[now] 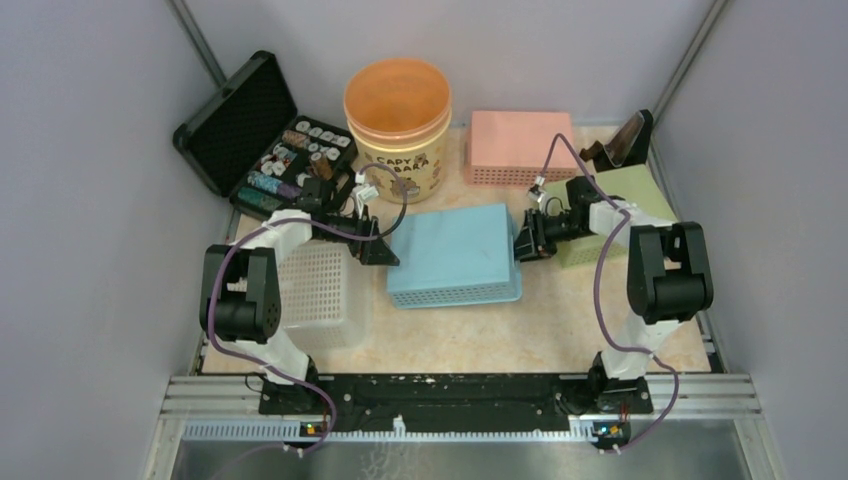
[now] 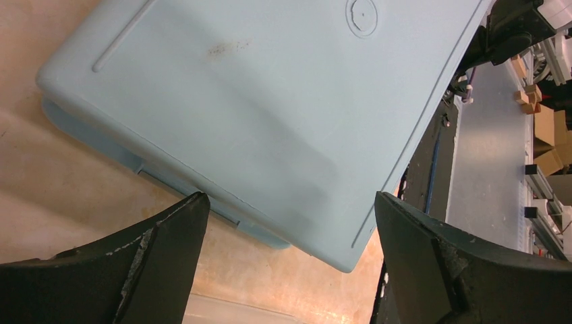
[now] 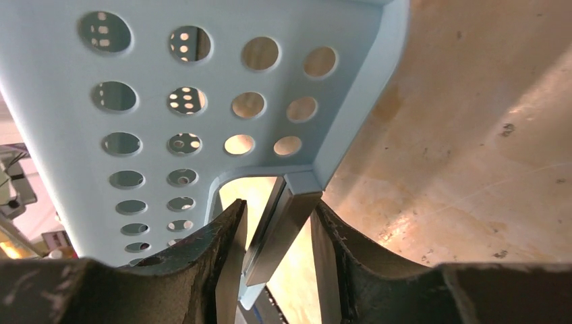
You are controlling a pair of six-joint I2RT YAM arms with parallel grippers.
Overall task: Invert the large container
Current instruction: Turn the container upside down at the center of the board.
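Centrally on the table (image 1: 470,335), the large blue container (image 1: 455,255) lies base-up, its rim down on the tan, mottled surface. You have an arm at each of its short ends.

Your left arm folds up at the elbow above a white perforated basket (image 1: 325,290). Its forearm reaches inward to bring the left tool (image 1: 378,250) level with the container's left end. In the left wrist view that tool is released, with both dark, scuffed fingers (image 2: 168,250) spread wide. They are clear of the plastic, though one tip sits just beside the rim.

Your right arm mirrors it: elbow high, forearm angled inward and the right tool (image 1: 525,240) at the container's right end. In the right wrist view its fingers (image 3: 226,256) bracket the rim bar of the handle cut-out. They are only partly parted, and a sliver of table shows on one side, so it is not pinching the bar.

The container is smooth, pale blue plastic, rectangular with rounded corners. Its upturned base is flat, with a moulded ring and a raised line. The end wall is pierced with rows of round holes, and the near side wall is perforated too. Its long axis runs left to right across the table, between your two tools and slightly skewed.

Behind it stand an orange tub (image 1: 398,110), a pink basket (image 1: 515,145) and an open black case (image 1: 250,130).
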